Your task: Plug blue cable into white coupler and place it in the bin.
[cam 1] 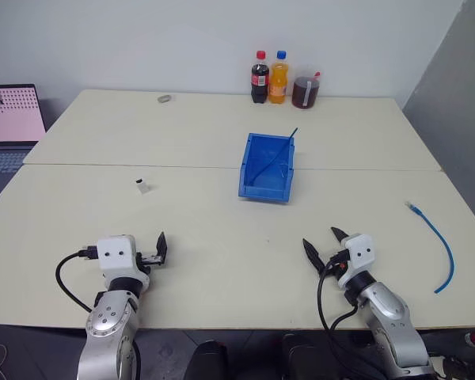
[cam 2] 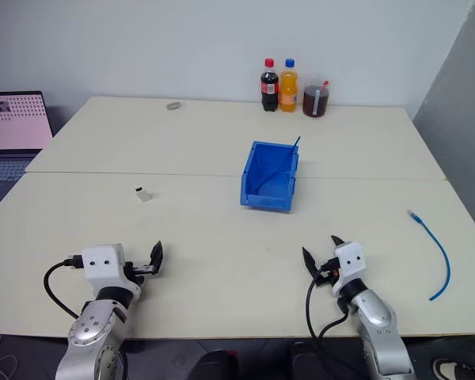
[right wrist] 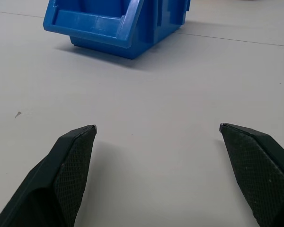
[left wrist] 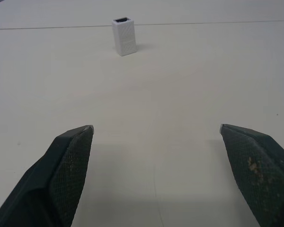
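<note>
The white coupler point(cam 1: 143, 187) stands upright on the table's left half, dark opening up, straight ahead of my left gripper point(cam 1: 157, 252), which is open and empty; the left wrist view shows the white coupler point(left wrist: 123, 36) well beyond the fingertips. The blue cable point(cam 1: 441, 245) lies curved near the right edge, its clear plug pointing away from me. My right gripper point(cam 1: 323, 244) is open and empty, low over the table, facing the bin point(cam 1: 263, 191). In the right wrist view the bin point(right wrist: 109, 23) shows its sloped front.
A second thin blue cable point(cam 1: 290, 141) pokes out of the bin. Two bottles point(cam 1: 268, 77) and a jar of dark liquid point(cam 1: 305, 91) stand at the far edge, a small grey object point(cam 1: 165, 99) at the back left. A laptop point(cam 1: 12, 127) sits left of the table.
</note>
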